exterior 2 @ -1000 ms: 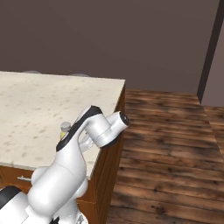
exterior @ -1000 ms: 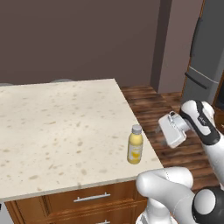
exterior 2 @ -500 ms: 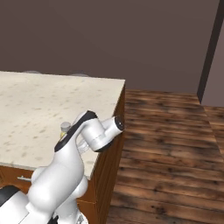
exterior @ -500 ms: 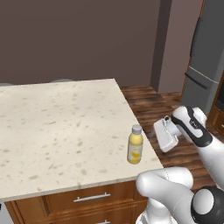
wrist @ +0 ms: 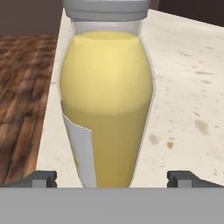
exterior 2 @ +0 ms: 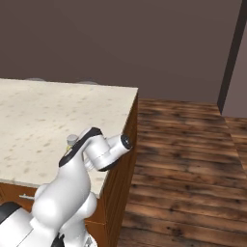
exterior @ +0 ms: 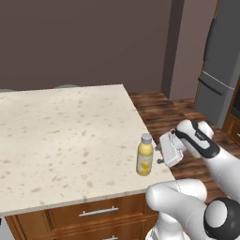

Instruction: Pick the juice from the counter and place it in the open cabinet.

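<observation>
Standing upright near counter (exterior: pixel 56 140) edge: slim grey-capped pale-yellow juice (exterior: pixel 145 155).

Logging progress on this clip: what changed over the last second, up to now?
The gripper came down and in toward the juice bottle, from out over the floor to right beside it at the counter edge. Its fingers are spread either side of the bottle, not gripping yet. The bottle stayed upright in the same spot.
</observation>
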Robot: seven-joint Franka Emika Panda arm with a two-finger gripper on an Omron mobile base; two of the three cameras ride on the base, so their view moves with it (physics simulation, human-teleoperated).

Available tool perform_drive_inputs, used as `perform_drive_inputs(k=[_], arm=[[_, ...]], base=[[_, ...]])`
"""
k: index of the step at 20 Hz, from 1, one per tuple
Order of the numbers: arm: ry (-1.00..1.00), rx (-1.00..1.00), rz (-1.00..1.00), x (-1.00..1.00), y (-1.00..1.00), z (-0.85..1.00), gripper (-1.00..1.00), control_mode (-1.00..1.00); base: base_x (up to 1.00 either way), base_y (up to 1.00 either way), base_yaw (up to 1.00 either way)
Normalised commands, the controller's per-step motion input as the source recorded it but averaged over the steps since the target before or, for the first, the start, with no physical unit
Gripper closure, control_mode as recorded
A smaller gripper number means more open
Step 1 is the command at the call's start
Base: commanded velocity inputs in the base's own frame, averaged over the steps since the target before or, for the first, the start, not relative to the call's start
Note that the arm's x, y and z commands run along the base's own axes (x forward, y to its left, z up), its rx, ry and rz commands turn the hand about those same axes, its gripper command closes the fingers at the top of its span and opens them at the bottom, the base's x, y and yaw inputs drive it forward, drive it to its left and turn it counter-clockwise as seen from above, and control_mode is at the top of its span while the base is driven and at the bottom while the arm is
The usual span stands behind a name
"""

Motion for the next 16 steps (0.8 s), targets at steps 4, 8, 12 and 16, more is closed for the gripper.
perform_drive_inputs(k=[4,8,12,16], arm=[[0.00,0.00,-0.02,0.13,0.14,-0.23,-1.00,-1.00],[0.00,0.00,-0.01,0.12,0.14,-0.20,-1.00,-1.00],[0.00,0.00,0.00,0.03,0.15,-0.15,-1.00,-1.00],[0.00,0.01,0.00,0.00,0.16,-0.10,-1.00,-1.00]], base=[[0.00,0.00,0.00],[0.00,0.00,0.00],[0.00,0.00,0.00],[0.00,0.00,0.00]])
